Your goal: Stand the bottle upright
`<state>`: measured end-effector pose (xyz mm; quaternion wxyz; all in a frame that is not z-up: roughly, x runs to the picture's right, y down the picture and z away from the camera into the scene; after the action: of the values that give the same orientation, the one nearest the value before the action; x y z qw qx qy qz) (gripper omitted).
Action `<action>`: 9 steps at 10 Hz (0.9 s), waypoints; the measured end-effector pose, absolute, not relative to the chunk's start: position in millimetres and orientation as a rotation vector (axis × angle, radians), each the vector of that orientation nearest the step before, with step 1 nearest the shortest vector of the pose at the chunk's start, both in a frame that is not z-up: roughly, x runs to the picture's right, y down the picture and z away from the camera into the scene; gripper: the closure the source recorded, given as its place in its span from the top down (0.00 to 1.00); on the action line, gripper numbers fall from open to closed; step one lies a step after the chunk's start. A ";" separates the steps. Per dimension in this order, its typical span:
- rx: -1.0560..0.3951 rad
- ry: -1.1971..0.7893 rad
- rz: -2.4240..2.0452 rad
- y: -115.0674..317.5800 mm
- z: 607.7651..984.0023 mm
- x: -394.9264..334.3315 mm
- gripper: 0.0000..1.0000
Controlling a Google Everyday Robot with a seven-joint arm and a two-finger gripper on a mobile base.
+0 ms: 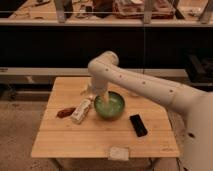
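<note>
The bottle point(81, 111) is a small cream plastic bottle lying on its side on the wooden table point(75, 142), just left of the green bowl point(111, 107). My white arm reaches in from the right and bends down at the bowl's left rim. My gripper point(90, 93) hangs there, a little above and behind the bottle, apart from it. It is open and holds nothing. The arm hides part of the bowl's back edge.
A small reddish-brown object point(65, 112) lies just left of the bottle. A black flat device point(138, 125) lies right of the bowl, and a pale flat packet point(118, 153) lies at the table's front edge. Dark shelving stands behind the table.
</note>
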<state>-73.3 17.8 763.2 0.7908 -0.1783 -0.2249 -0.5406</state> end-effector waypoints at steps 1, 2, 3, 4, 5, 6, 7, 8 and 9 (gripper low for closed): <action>-0.393 -0.432 -1.204 -0.6 767.8 -85.2 0.80; -0.405 -0.374 -1.242 -20.7 769.5 -98.3 0.80; -0.408 -0.350 -1.257 -28.8 769.6 -104.3 0.80; -0.410 -0.335 -1.266 -33.7 769.7 -107.9 0.80; -0.411 -0.328 -1.268 -35.7 769.4 -108.0 0.80; -0.418 -0.326 -1.264 -34.8 770.6 -104.1 0.80; -0.431 -0.336 -1.257 -31.0 775.0 -104.2 0.80; -0.466 -0.374 -1.235 -16.4 786.7 -108.1 0.80; -0.492 -0.403 -1.209 -5.0 797.6 -113.1 0.80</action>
<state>-113.1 -5.0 797.6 0.7755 -0.2274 -0.1864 -0.5587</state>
